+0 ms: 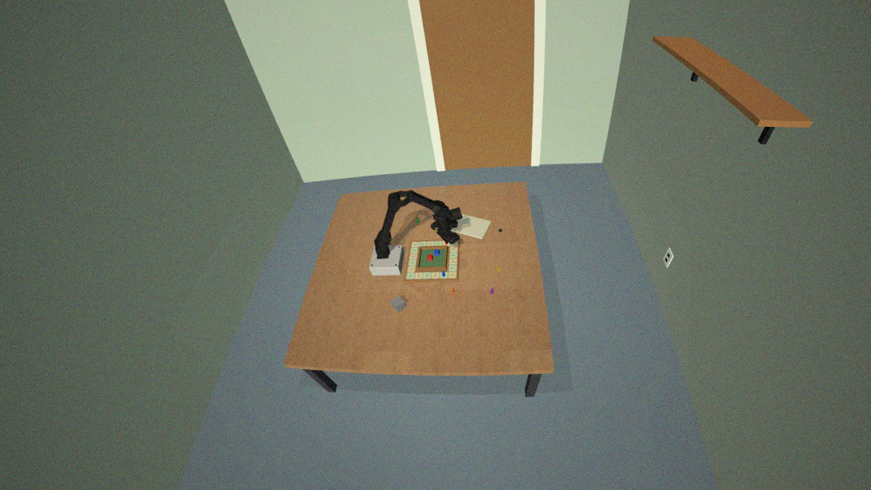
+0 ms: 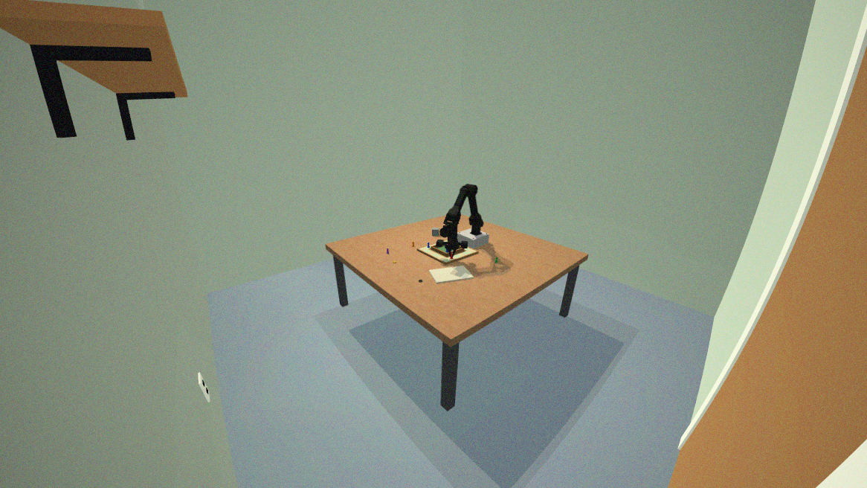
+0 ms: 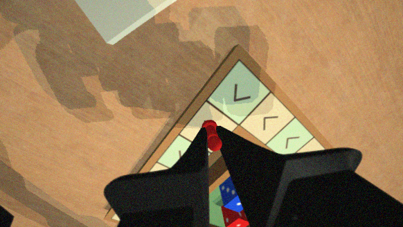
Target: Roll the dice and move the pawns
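Grasping the little red plastic-looking pawn (image 1: 446, 243) (image 2: 451, 257) (image 3: 212, 135), black two-finger gripper (image 1: 447, 241) (image 2: 451, 254) (image 3: 210, 131) has its jaws clamped over the board's side facing the wooden tabletop's (image 1: 396, 340) (image 2: 451, 309) (image 3: 346, 69) door-side edge.

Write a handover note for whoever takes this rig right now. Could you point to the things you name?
Hand (image 1: 448, 241) (image 2: 451, 253) (image 3: 210, 131): closed on the small red pawn (image 1: 446, 243) (image 2: 451, 257) (image 3: 214, 141), at the board's track.
Dice: the blue cube die (image 1: 436, 252) (image 3: 228, 191) and red cube die (image 1: 429, 257) (image 3: 233, 215) lie in the green-floored tray (image 1: 432, 268) (image 3: 217, 171).
Small blue pawn (image 1: 443, 274) (image 2: 428, 245): on the track.
Done: dice in tray.
Left, probably: move red pawn, then blue, by their dice; release; withdraw clear.
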Action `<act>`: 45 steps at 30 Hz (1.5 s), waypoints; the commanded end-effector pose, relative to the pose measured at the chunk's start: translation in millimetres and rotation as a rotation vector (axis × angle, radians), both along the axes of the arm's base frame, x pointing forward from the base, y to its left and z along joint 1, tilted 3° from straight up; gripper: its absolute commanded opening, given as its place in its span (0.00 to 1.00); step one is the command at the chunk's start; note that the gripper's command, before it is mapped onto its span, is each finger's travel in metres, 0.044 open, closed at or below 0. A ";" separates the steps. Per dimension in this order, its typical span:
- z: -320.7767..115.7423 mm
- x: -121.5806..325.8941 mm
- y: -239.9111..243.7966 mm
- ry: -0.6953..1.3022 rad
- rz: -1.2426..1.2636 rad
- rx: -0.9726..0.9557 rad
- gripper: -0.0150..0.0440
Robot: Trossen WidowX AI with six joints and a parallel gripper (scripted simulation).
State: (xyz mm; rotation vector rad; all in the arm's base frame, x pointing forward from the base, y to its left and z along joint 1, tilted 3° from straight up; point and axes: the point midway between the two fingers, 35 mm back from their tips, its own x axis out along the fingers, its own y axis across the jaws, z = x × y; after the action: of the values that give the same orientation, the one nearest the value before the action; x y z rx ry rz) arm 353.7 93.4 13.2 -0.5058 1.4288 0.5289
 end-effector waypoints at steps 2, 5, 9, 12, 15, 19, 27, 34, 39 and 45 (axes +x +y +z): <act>-0.3 -0.9 0.1 0.003 0.002 0.001 0.25; 15.6 0.7 0.3 0.003 0.002 0.001 0.25; 43.6 1.4 0.0 0.003 0.002 0.001 0.25; 64.9 0.2 -0.6 0.002 0.002 0.001 0.25; 86.4 -2.6 -1.6 0.003 0.002 0.001 0.25; 115.0 -8.7 -3.5 0.003 0.002 0.001 0.25; 117.4 -14.2 -3.5 0.003 0.002 0.001 0.25; 94.6 -23.3 -1.6 0.004 0.002 0.001 0.25; 78.3 -31.2 -0.8 0.005 0.002 0.001 0.25; 59.0 -42.1 -0.4 0.006 0.002 0.001 0.25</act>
State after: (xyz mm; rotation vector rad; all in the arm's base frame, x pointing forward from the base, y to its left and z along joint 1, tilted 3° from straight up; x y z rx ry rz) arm 317.8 93.2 80.9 -0.5084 1.4268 0.5344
